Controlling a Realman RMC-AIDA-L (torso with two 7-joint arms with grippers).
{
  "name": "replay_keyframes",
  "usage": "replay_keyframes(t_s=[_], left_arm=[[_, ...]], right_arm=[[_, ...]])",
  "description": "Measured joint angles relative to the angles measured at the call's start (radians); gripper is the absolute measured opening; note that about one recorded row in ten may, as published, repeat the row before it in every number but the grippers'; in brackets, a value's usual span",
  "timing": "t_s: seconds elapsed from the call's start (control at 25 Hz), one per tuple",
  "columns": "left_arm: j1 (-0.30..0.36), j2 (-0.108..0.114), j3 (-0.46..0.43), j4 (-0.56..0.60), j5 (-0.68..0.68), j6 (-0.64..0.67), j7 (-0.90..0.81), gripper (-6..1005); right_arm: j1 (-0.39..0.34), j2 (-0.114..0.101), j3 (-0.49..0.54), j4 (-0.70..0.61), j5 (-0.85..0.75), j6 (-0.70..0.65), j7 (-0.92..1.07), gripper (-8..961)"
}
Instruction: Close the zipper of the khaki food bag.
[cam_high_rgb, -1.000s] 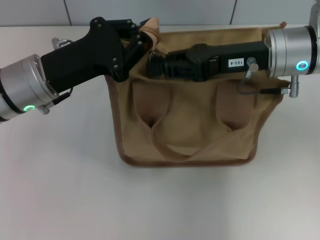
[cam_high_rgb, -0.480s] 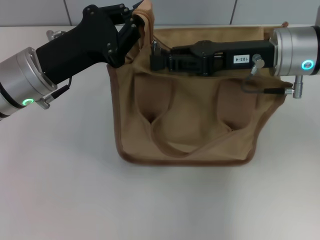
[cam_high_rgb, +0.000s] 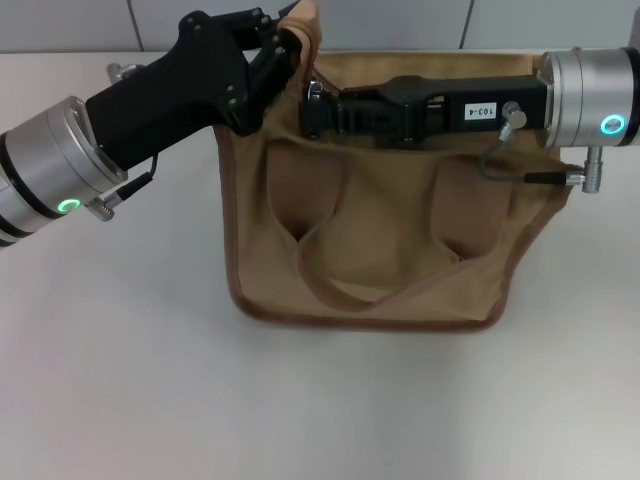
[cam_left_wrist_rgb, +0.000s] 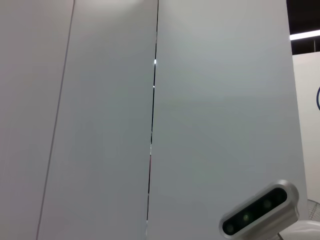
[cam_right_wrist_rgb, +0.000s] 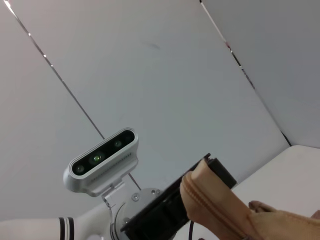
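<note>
The bag (cam_high_rgb: 370, 235) lies near the table's (cam_high_rgb: 150, 400) far edge, its front face up, brown piping (cam_high_rgb: 365, 318) running along the near rim and one strap handle (cam_high_rgb: 330, 290) draped across the panel. Bare tabletop spreads wide in front of it and to the left; on the right the bag's side reaches toward the frame edge under the right arm. Behind the table stands a pale panelled wall (cam_high_rgb: 400, 20) with dark seams.

The left gripper (cam_high_rgb: 282, 50) sits at the bag's far left corner, its fingers pinched on a raised tab of tan fabric (cam_high_rgb: 303, 22) that stands above the top edge. The right gripper (cam_high_rgb: 312, 108) reaches in from the right, lying along the bag's top just beside the left one; its black fingers are drawn close together at the zipper line, with the small silver pull at their tips. The zipper (cam_right_wrist_rgb: 215, 212) shows in the right wrist view as a fine toothed line on the lifted fabric.
</note>
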Motion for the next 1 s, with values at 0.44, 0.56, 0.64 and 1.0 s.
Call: replay_keyframes(t_s=[0.44,0.56,0.64,1.0], left_arm=[[0.007,0.001,-0.001,-0.002,-0.009,0.01,-0.003,38],[0.011,0.003,-0.001,-0.002,-0.02,0.011,-0.003,39],[0.016,0.004,-0.001,-0.002,-0.03,0.012,-0.004,39],[0.044,0.01,-0.012,0.005,-0.059,0.013,-0.005,39]], right_arm=[[-0.004,0.001,-0.017,0.0,0.021,0.014,-0.008,113],[-0.011,0.001,-0.016,-0.005,0.019,0.014,-0.007,6],[-0.024,0.001,-0.016,-0.014,0.018,0.015,0.002,14],[-0.206,-0.011,-0.014,-0.242,0.01,0.002,0.105,48]])
